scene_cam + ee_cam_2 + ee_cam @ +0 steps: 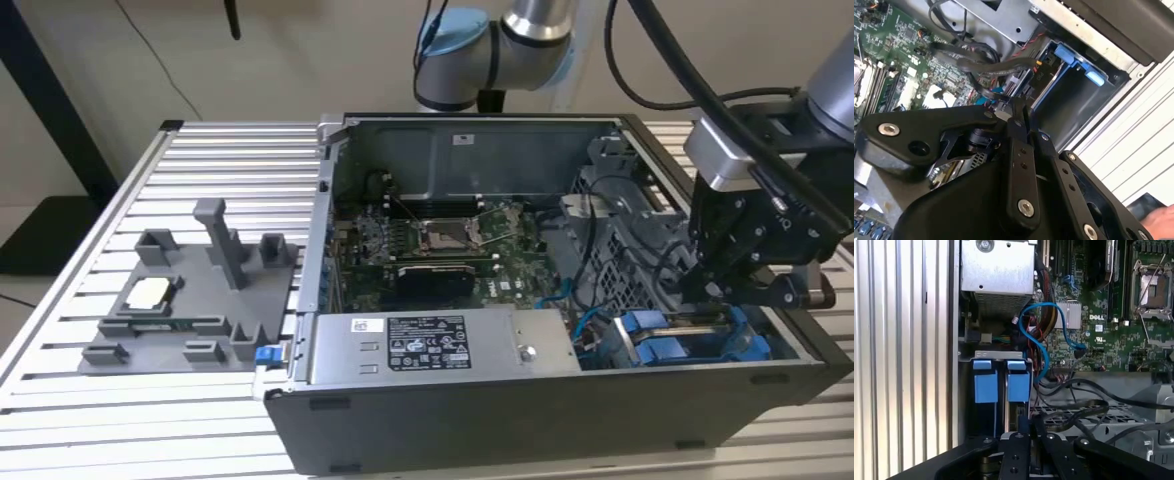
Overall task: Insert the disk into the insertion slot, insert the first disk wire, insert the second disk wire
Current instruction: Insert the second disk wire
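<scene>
Black metal claw [727, 290] lowered over grey sheet-metal insertion slot [694, 340] with blue tabs, fingers nearly together, apparently for wire work; grip contents unclear.

**Grey arm, black claw**

The arm [514, 40] is silver-grey tube with pale blue caps at its rounded joints; thick black cables [667, 60] loop down beside it toward the wrist; a silver-grey block [727, 155] sits at the wrist, above the black housing; the claw [747, 265] is matt black, built of flat linkage bars joined at round pivots; in both wrist views the bars [1021, 175] carry small dark holes and bright silver screw heads; a larger silver bolt [888, 129] sits recessed in the rounded black body in the second wrist view; the first wrist view shows paired narrow fingers [1014, 452] with silver screws at their upper ends.
</scene>
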You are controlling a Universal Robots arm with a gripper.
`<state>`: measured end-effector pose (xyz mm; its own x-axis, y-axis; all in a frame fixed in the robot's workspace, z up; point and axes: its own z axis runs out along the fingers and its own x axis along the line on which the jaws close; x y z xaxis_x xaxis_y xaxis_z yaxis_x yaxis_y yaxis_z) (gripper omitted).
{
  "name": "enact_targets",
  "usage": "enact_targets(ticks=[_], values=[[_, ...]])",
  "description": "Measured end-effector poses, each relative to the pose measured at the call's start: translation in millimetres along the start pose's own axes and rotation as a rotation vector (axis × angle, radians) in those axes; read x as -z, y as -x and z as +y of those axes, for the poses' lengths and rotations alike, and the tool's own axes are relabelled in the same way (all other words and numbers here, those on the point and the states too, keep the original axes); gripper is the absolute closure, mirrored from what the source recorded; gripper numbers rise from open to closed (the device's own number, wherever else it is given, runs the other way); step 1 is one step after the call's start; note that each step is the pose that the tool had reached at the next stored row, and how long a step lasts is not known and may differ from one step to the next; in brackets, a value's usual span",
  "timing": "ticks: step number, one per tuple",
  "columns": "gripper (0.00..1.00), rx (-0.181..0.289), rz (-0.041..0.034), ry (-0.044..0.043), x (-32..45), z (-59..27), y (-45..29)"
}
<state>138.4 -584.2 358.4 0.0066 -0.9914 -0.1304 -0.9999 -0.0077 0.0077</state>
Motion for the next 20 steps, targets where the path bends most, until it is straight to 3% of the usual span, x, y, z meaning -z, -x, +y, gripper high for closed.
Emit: enact_targets(ticks=[9,12,14,20], values=[[0.85,-0.009,-0.0034,0.0001,-7.9,-2.9,-4.7],[0.85,-0.01,-0.0145,-0.0002,-9.6,-3.0,-4.9],[0.85,-0.011,-0.0171,-0.0002,-9.5,-3.0,-4.9],[0.85,-0.01,-0.0387,-0.0023,-9.4,-3.1,-5.1]])
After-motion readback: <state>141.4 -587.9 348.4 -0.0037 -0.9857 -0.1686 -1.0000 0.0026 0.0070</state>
